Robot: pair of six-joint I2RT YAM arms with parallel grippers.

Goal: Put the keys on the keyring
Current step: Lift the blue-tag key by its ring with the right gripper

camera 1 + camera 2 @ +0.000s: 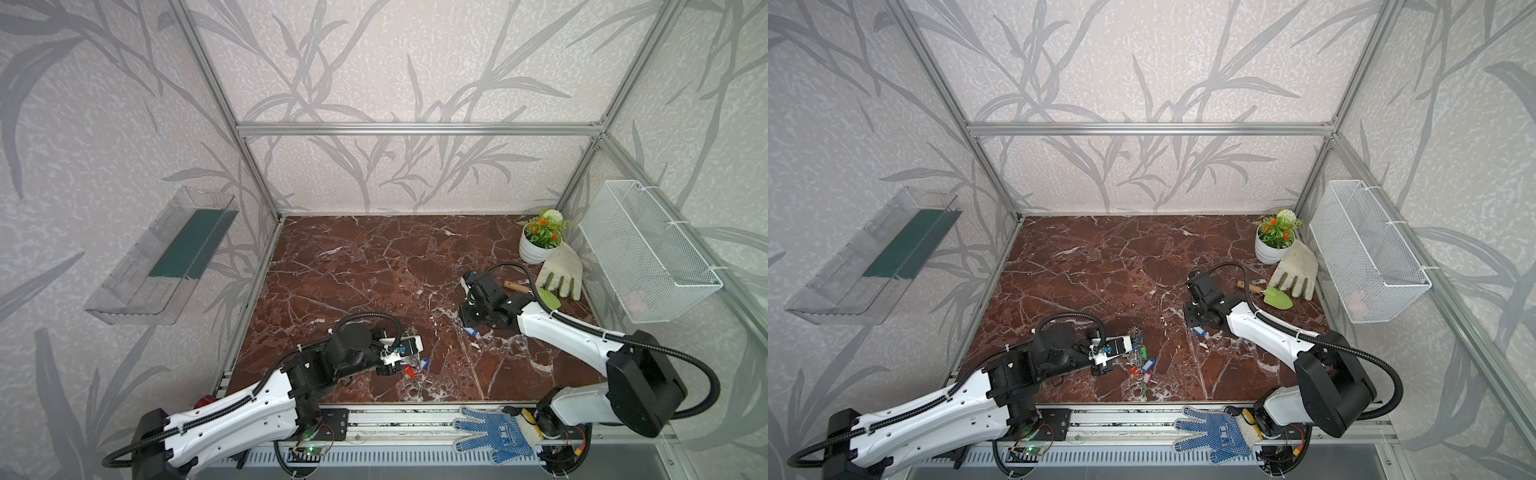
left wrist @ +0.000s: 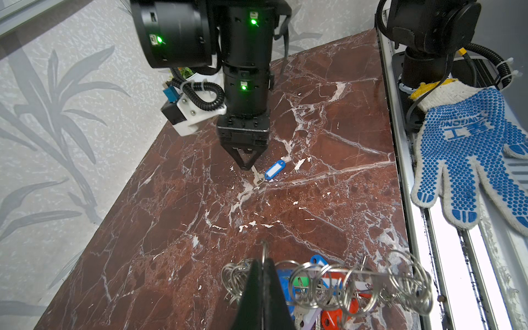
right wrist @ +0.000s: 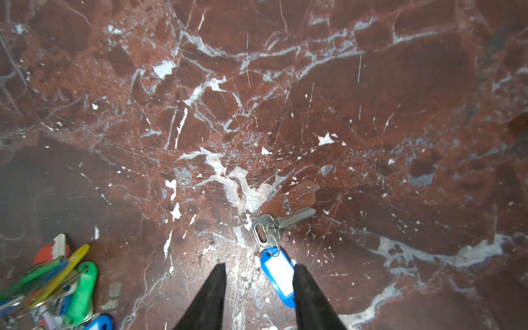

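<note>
Left end effector (image 2: 262, 261) is pressed together, seemingly pinching the keyring (image 2: 365, 275) edge-on above a heap of tagged keys (image 2: 333, 314). Further along the bench (image 3: 400, 114), right end effector (image 3: 259, 266) is spread, fingers either side of the blue-tagged key (image 3: 278, 273), label window blank. The dotted glove (image 2: 468, 148) on the front rail carries print, unreadable.

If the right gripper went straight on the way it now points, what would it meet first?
Probably the blue-tagged key lying on the table: its tag sits between the right gripper's open fingers in the right wrist view. Depth is unclear, so the fingertips might reach the bare table beside it.
</note>
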